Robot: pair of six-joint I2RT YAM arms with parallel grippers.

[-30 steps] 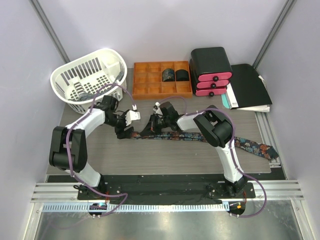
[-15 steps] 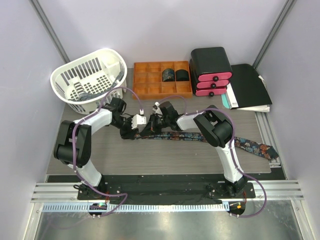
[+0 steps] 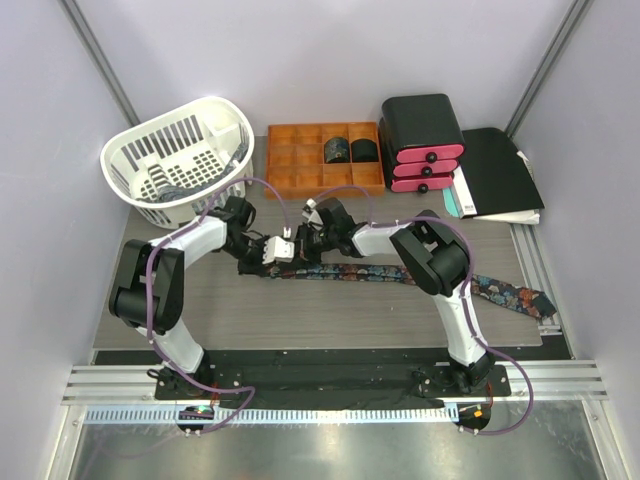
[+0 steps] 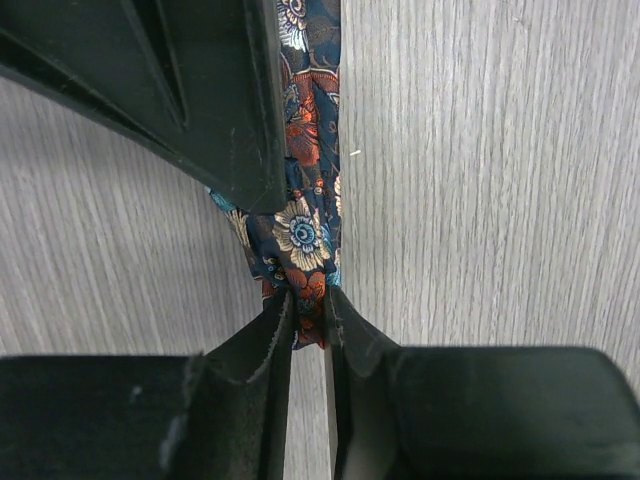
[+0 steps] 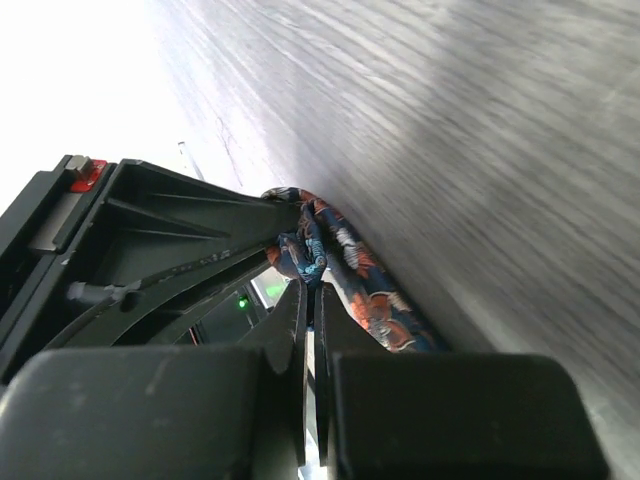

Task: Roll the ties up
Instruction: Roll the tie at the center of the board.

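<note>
A dark floral tie (image 3: 385,272) lies flat across the table, its wide end (image 3: 515,297) at the right. My left gripper (image 3: 283,250) and right gripper (image 3: 308,243) meet tip to tip at its narrow left end. In the left wrist view my left gripper (image 4: 307,305) is shut on the very end of the tie (image 4: 305,215), with the right gripper's black body just above it. The right wrist view shows my right gripper (image 5: 309,292) shut on a raised fold of the tie (image 5: 345,260). Two rolled ties (image 3: 336,150) (image 3: 363,151) sit in the orange tray (image 3: 300,188).
A white laundry basket (image 3: 180,165) stands at the back left. A black drawer unit with pink fronts (image 3: 421,140) and a black folder (image 3: 500,175) stand at the back right. Purple cables loop over both arms.
My left gripper has closed on the tie's narrow end. The right gripper has kept its hold in place.
</note>
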